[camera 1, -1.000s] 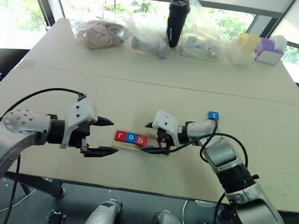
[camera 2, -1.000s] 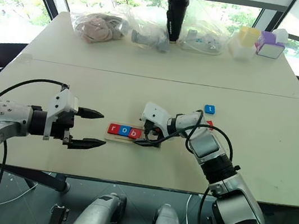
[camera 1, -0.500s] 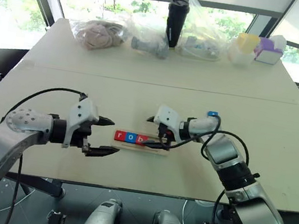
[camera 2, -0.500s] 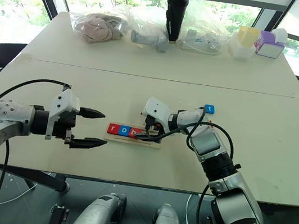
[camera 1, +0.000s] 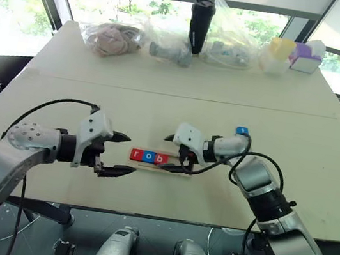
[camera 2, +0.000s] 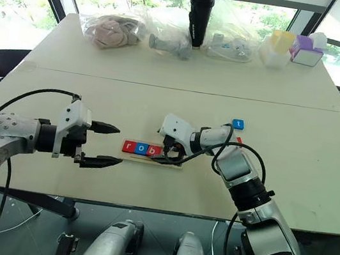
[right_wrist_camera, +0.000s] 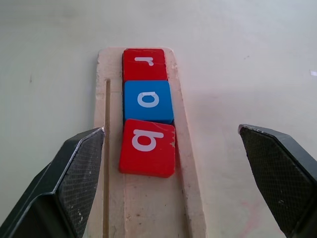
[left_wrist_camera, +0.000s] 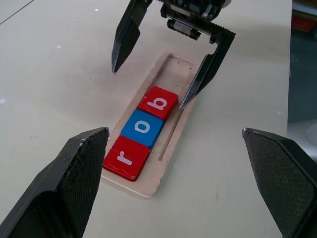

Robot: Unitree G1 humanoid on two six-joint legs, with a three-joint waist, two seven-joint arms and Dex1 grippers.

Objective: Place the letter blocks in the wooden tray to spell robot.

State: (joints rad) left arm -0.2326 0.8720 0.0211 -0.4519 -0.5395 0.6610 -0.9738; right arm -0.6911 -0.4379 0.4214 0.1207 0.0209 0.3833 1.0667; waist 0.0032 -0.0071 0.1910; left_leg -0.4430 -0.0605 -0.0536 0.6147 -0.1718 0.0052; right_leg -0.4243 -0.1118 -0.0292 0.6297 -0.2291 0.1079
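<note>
Right wrist view: right gripper (right_wrist_camera: 171, 186) spread wide, empty, straddling wooden tray (right_wrist_camera: 185, 198); red b block (right_wrist_camera: 147, 148) sits skewed; nudge it square before fetching next o.

Along the far edge of the pale table (camera 1: 162, 94) you have a row of clutter: 1 clear plastic bag (camera 1: 111, 39) of pinkish cloth at the left end, then a grey object in plastic (camera 1: 169, 52), then a tall black tumbler (camera 1: 200, 24) standing upright. Beside the tumbler sits another clear bag (camera 1: 232, 43) with light-coloured items. Toward the right end you see a yellow-topped container (camera 1: 278, 54) next to a purple-and-white box (camera 1: 307, 58). Windows run behind the table, showing green foliage.
</note>
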